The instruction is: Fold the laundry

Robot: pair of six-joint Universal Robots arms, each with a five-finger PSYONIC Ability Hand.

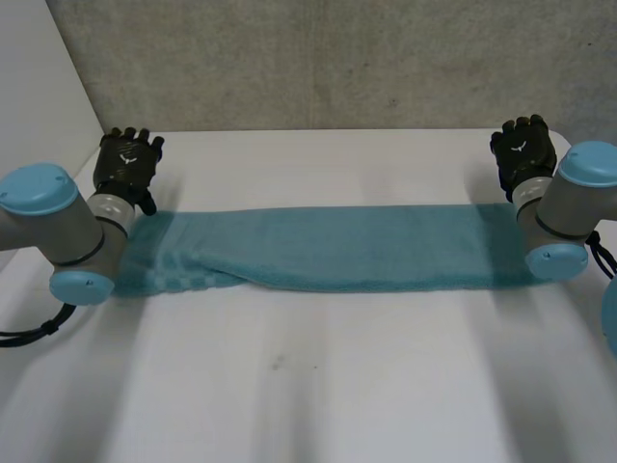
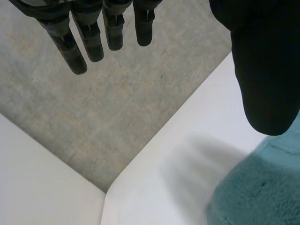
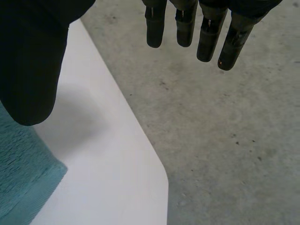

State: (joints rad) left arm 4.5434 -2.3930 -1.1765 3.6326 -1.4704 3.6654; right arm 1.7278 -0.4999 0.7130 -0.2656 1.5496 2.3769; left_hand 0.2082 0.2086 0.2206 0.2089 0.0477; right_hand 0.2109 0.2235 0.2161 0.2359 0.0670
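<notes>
Nearest the camera between the arms, the white table (image 1: pixel 308 386) lies bare in front of the laundry. Just beyond that bare stretch, a teal towel (image 1: pixel 328 246) lies flat as a long, narrow strip running from side to side, with one layer folded over another along its near edge. A ribbed band shows at its left end. The left arm (image 1: pixel 58 227) covers part of that end, and the right arm (image 1: pixel 569 207) crosses the strip's other end.

Past the far edge of the towel, the left hand (image 1: pixel 125 164) is beside the strip's far left corner. Its fingers (image 2: pixel 93 33) are straight and spread, well apart from the thumb (image 2: pixel 265 70), and they grip nothing. In the left wrist view the thumb's tip is over the corner of the towel (image 2: pixel 262 187), but whether it touches the cloth cannot be told.

The right hand (image 1: pixel 523 149) mirrors it by the far right corner. Its fingers (image 3: pixel 206 33) are extended and loose, its thumb (image 3: pixel 33 61) is held wide of them, and its palm is empty. The towel's edge (image 3: pixel 23 178) lies under that thumb.

Farther still, the table's rounded far corners give way to a grey, speckled surface (image 1: pixel 328 58).
</notes>
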